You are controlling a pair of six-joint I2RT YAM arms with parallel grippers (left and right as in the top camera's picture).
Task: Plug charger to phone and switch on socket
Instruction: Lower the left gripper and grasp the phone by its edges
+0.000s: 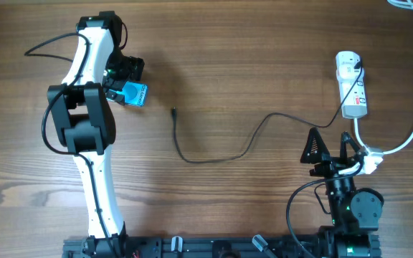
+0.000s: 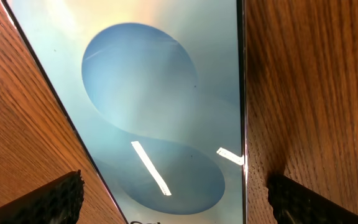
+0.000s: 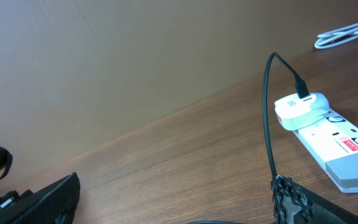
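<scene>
Wood-grain table (image 1: 228, 57), overhead: left gripper (image 1: 125, 84), jaws apart, over the phone (image 1: 136, 95). The thin black charger (image 1: 174, 113) snakes to the white socket (image 1: 351, 84), and the right gripper (image 1: 328, 137) is spread nearby.
Left wrist: glossy screen between ribbed fingers (image 2: 48, 199), touching neither.
Right wrist: charger plugged into the rounded socket.

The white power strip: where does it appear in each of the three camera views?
Overhead: the white elongated power strip lies at the upper right, lengthwise up the picture.
Left wrist: not in it; this view shows a flat teal-lit phone instead.
Right wrist: lower right, reaching the right edge.
Shared landmark: the thin black cable plugged in at the strip's end, seen in overhead and right wrist.
</scene>
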